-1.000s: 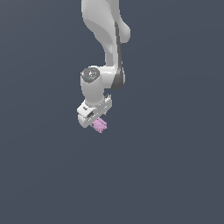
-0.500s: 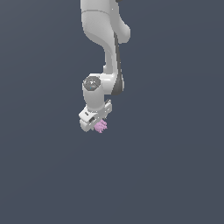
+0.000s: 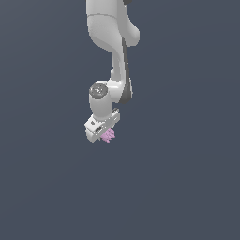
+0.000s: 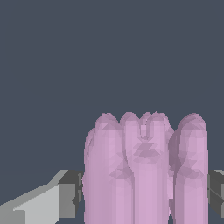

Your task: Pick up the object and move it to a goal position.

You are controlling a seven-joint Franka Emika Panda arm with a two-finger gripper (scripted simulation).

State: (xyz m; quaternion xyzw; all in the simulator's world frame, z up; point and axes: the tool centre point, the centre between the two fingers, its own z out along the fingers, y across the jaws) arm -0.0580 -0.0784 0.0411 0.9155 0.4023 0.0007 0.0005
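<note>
No lettering, label, brand mark or number can be read on anything in either view.

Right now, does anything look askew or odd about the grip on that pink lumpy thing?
Nothing stands out. The small pink-lilac lobed object sits between the white gripper, a grey finger pad on each side. Its lobes poke out beyond the fingertips. No damage shows.

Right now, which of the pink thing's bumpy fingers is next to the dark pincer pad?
The outermost lobe of the object: it borders the dark pad; the middle lobes touch neither pad.
</note>
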